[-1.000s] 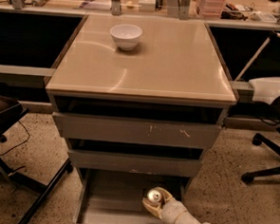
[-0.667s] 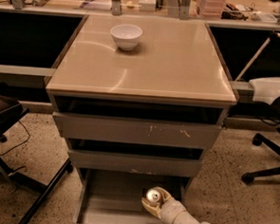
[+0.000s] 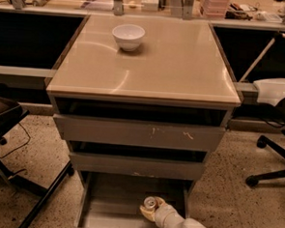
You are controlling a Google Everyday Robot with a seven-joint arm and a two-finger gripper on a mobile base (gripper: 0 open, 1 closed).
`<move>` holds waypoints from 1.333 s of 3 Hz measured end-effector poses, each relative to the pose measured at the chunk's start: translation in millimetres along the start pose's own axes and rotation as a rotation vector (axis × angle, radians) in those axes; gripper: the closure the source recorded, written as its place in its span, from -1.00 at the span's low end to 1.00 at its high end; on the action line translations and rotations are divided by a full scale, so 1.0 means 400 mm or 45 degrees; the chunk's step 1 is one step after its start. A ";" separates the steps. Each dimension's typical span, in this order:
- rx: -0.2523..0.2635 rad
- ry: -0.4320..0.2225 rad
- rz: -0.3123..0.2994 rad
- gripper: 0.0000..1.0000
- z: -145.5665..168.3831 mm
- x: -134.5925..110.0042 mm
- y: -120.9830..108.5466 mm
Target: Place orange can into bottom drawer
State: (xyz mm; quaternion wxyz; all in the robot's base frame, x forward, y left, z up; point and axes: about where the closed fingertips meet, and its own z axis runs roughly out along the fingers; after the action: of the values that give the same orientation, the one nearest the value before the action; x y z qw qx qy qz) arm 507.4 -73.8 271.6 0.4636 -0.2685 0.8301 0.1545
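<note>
The bottom drawer (image 3: 108, 206) is pulled out at the foot of the grey cabinet, its flat grey floor showing. The orange can (image 3: 151, 204) is being lowered into it near the right side, silver top facing up. My gripper (image 3: 149, 210) reaches in from the lower right on a pale arm and wraps around the can, low over the drawer floor.
A white bowl (image 3: 128, 36) sits at the back of the tan cabinet top (image 3: 150, 63). The middle drawer (image 3: 134, 165) and the scratched top drawer (image 3: 141, 133) are slightly open above. An office chair base (image 3: 273, 158) stands to the right, a dark stand (image 3: 14, 156) to the left.
</note>
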 end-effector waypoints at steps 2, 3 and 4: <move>0.074 0.100 0.109 1.00 0.126 0.183 -0.030; 0.077 0.102 0.116 1.00 0.129 0.190 -0.031; 0.077 0.102 0.116 0.63 0.129 0.190 -0.031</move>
State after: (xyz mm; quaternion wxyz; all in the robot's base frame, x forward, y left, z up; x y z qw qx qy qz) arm 517.7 -80.6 179.6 0.4303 -0.2223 0.8637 0.1396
